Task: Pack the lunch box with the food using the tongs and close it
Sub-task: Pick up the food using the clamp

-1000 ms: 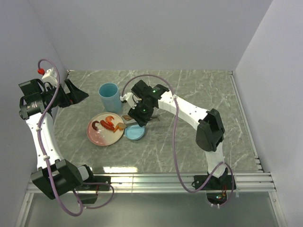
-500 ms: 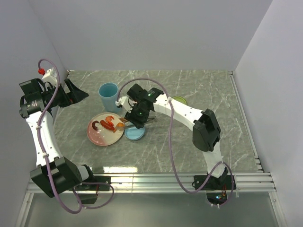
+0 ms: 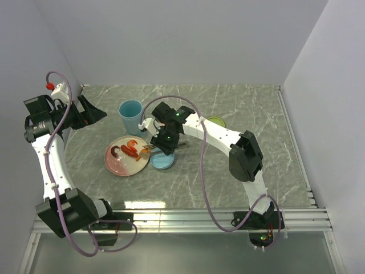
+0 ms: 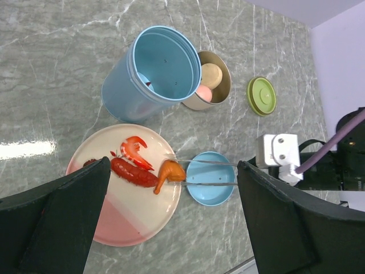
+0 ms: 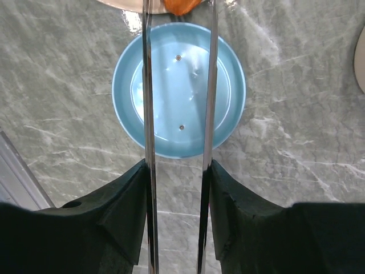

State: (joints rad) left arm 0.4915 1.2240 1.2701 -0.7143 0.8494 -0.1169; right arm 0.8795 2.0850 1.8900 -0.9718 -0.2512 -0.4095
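Because the orange shrimp-like piece (image 4: 169, 171) lies on the edge of the pink-and-cream plate (image 4: 131, 228) nearest the round blue lid (image 5: 179, 91), just beside a long red piece (image 4: 132, 171), the step in hand looks to be nipping it with the tongs (image 5: 147, 114). Their two slender arms reach across the lid and bracket the piece near their tips; whether the tips already touch it I cannot tell. To do this well, the squeeze should come slowly and evenly, so the tips meet on the thick body rather than the thin tail, since a curved, smooth bit may squirt sideways off the rim. Once gripped, a straight lift before swinging toward the tall blue container (image 4: 148, 74) and the tan bowl (image 4: 208, 83), which I take for parts of the lunch box, would keep it clear of the plate's edge. The right pincer (image 5: 177, 171) is part closed, pinching the tongs from outside, one finger against each arm. The left pincer (image 3: 91, 114) hovers high above the grey tabletop (image 4: 57, 57), spread wide, holding and touching nothing.
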